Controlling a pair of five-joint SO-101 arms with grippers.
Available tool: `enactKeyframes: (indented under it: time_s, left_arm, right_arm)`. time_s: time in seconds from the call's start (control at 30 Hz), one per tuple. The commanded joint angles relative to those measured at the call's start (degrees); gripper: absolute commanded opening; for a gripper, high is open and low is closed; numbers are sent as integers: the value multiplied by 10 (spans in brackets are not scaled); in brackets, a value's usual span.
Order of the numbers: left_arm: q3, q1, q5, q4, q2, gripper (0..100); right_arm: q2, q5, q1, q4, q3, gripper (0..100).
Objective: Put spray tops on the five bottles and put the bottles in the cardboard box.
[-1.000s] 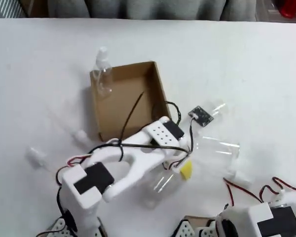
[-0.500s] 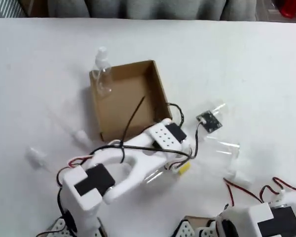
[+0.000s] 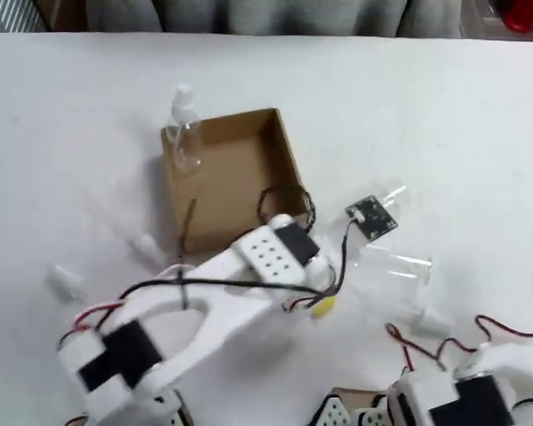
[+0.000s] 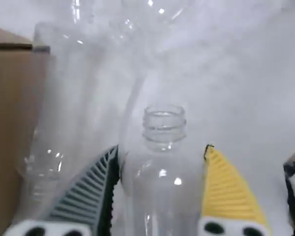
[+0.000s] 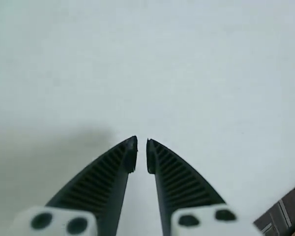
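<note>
My left gripper (image 4: 162, 151) is shut on a clear, capless bottle (image 4: 163, 187), held between its grey and yellow fingers (image 4: 225, 189). In the high view this gripper (image 3: 309, 306) sits just in front of the cardboard box (image 3: 215, 209). More clear bottles (image 3: 393, 259) lie to its right. A bottle with a spray top (image 3: 185, 129) stands at the box's far left corner. Loose spray tops lie at the left (image 3: 146, 245) (image 3: 64, 280) and the right (image 3: 431, 317). My right gripper (image 5: 140, 156) is shut on nothing above bare white table.
The right arm's base (image 3: 453, 399) and red-black wires (image 3: 426, 346) are at the front right. The left arm's white body (image 3: 178, 311) crosses the front centre. Capless bottles (image 4: 83, 93) and the box wall (image 4: 10, 98) lie just past the held bottle.
The left arm has swung its rear part toward the front left and its gripper, holding the bottle, slid slightly left. The right arm's base has shifted a little.
</note>
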Motion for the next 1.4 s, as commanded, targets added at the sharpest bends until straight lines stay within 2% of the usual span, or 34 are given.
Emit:
enactKeyframes:
  time_s: [0.0,0.3,0.4,0.5,0.6,0.8,1.0,1.17,1.37]
  left_arm:
    - [43,-11,-6,4,-138,20]
    - [120,-133,-6,5,-293,20]
    - [143,-149,-25,4,-336,20]
    - [167,-148,-65,4,-370,20]
    - [188,-147,-70,-8,-393,20]
    - [237,-148,-74,-67,-403,20]
    - [240,-147,-74,-69,-404,20]
    - [241,-146,-74,-69,-404,20]
    - [241,-145,-75,-69,-404,20]
  right_arm:
    - [-73,-2,-33,103,-25,15]
    - [-138,-9,-126,328,-25,15]
    - [-141,-56,-169,372,-25,15]
    - [-150,-125,-204,379,-25,15]
    - [-165,-190,-226,387,-25,19]
    - [-191,-298,-268,422,-25,171]
    - [-170,-472,-288,403,-25,170]
    - [-124,-578,-284,360,-21,170]
    - [-55,-637,-289,349,-33,192]
